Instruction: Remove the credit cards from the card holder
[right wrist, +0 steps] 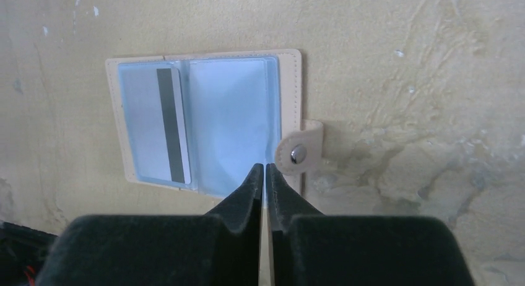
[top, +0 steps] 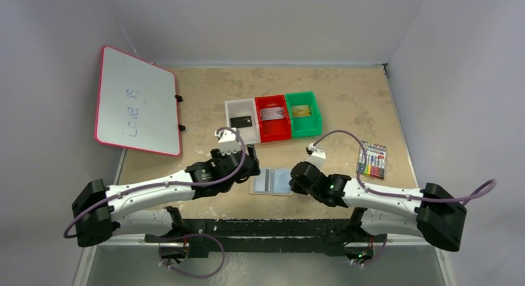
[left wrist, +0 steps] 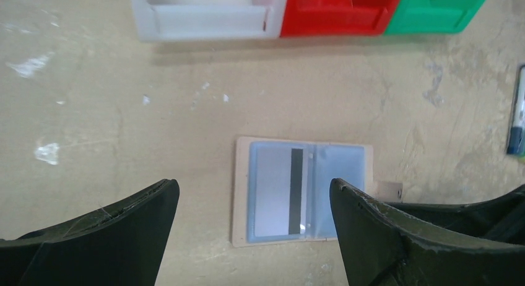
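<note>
Near the front edge of the table (top: 347, 100), between both arms, card holder (top: 282, 182) lies open and flat, two blue-grey panels up, snap tab (right wrist: 299, 153) sticking out right. Pale striped card (left wrist: 278, 190) sits in the left panel's sleeve; right panel looks empty. Far side: black card (top: 240, 121) in white bin (top: 230, 112), silvery card (top: 272, 113) in red bin (top: 274, 132), gold card (top: 301, 111) in green bin (top: 314, 112), so this looks like the last extraction. Left gripper (left wrist: 254, 190) hangs above the holder with fingers spread wide, nothing in them, straddling the left panel. Right gripper (right wrist: 265, 171) is clenched, tips together at the near edge of the right panel beside the tab; not pinning the holder but moving and starting to open; contact can't be confirmed, nor whether it pinches a sleeve edge. Next move likely needs the right to open, reach over to the left panel, close on an exposed card edge and slide it out of the sleeve while the left keeps the holder from dragging; thin card, tight sleeve, slip risk
</note>
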You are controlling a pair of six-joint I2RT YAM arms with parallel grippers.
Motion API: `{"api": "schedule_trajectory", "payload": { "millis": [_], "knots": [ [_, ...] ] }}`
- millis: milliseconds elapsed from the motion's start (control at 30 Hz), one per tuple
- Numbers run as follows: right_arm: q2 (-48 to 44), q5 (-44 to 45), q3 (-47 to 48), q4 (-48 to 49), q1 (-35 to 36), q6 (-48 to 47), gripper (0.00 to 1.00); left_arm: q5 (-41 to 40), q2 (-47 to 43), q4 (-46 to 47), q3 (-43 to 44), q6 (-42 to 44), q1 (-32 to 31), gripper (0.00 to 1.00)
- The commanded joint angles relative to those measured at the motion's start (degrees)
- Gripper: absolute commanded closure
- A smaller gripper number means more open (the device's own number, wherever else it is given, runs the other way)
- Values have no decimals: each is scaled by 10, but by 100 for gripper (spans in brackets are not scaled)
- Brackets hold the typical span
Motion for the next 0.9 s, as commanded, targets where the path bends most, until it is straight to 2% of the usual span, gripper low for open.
{"api": "schedule_trajectory", "payload": {
  "millis": [0,100,167,233,333,400,567,733,867],
  "knots": [
    [-71,72,1,-87,-1,81,82,80,64,101,32,32,0,10],
    [-140,70,-7,-71,-1,33,68,83,88,104,38,26,-1,11],
    [-189,23,-34,56,-1,-60,61,55,85,89,33,5,-1,10],
    [-191,-37,-57,148,-2,-94,60,21,76,63,26,-16,0,9],
    [-130,-96,-53,215,-4,-94,63,7,60,34,13,-30,0,12],
    [-64,-138,-32,246,-8,-103,65,-12,45,12,3,-62,0,20],
    [81,-168,34,247,-17,-77,66,-41,-58,36,-78,-131,1,27],
    [127,-181,23,274,-37,-51,64,-16,-147,50,-122,-118,0,28],
    [146,-222,-3,312,-68,-51,65,32,-149,69,-125,-89,1,29]
  ]
}}
